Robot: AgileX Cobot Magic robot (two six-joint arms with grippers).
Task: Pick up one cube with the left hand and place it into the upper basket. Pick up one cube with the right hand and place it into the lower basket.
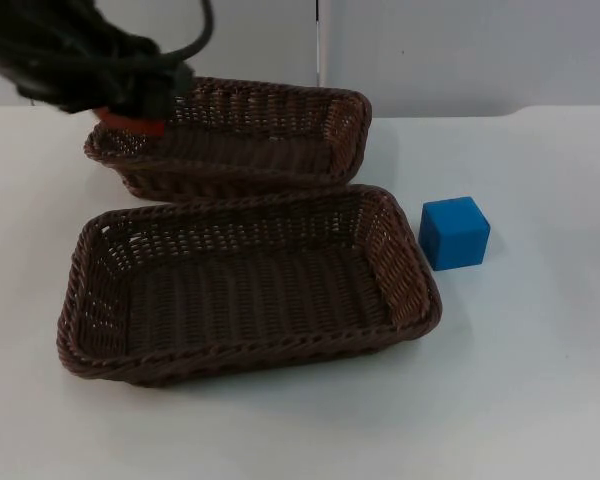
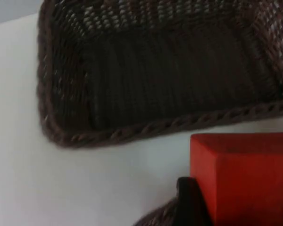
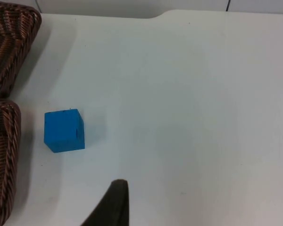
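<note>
The left gripper's fingers (image 1: 130,118) squeeze the red cube (image 2: 243,176) over the upper basket's (image 1: 280,100) left end, not yet ready to drop it in. The blue cube (image 1: 454,232) sits on the counter (image 1: 540,380) beside the lower basket (image 1: 410,300), waiting for the right gripper (image 3: 114,205); I cannot tell how wide its fingers are.

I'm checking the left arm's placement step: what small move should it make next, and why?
Probably open the left gripper to drop the red cube. It holds the cube over the left end of the upper basket, so a release should land it inside. The blue cube sits on the table beside the lower basket, with the right gripper waiting nearby.
</note>
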